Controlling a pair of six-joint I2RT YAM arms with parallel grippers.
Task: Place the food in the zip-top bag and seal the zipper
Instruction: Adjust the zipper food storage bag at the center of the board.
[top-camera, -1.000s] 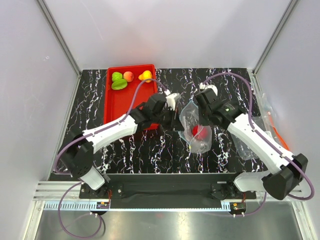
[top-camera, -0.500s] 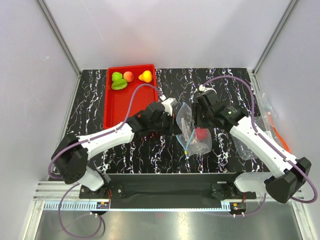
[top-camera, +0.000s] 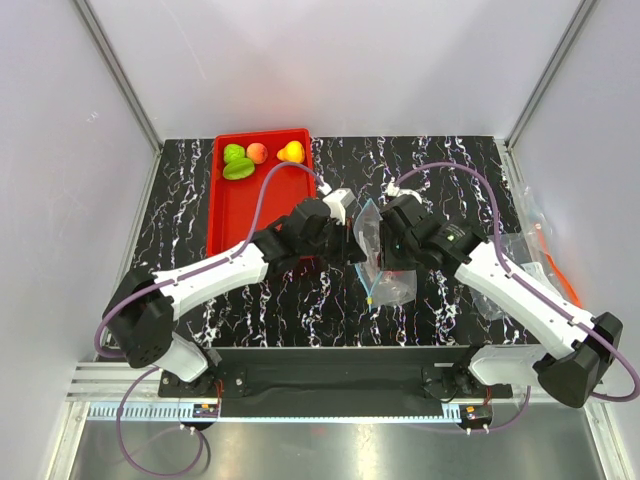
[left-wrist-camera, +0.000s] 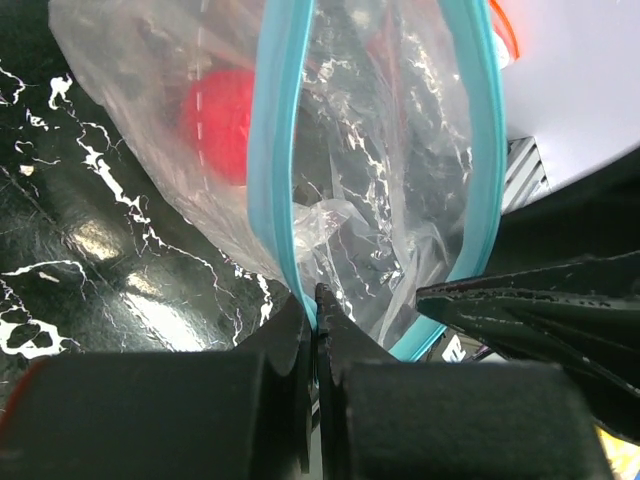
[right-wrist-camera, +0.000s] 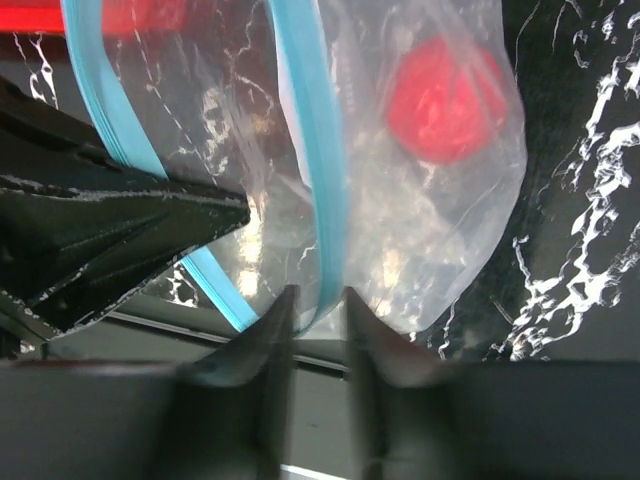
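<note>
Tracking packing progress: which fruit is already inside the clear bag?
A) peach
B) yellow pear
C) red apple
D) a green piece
C: the red apple shows through the zip-top bag; the other four fruits sit in the red tray.

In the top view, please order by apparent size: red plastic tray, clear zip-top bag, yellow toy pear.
1. red plastic tray, largest
2. clear zip-top bag, partly hidden
3. yellow toy pear, smallest
</note>
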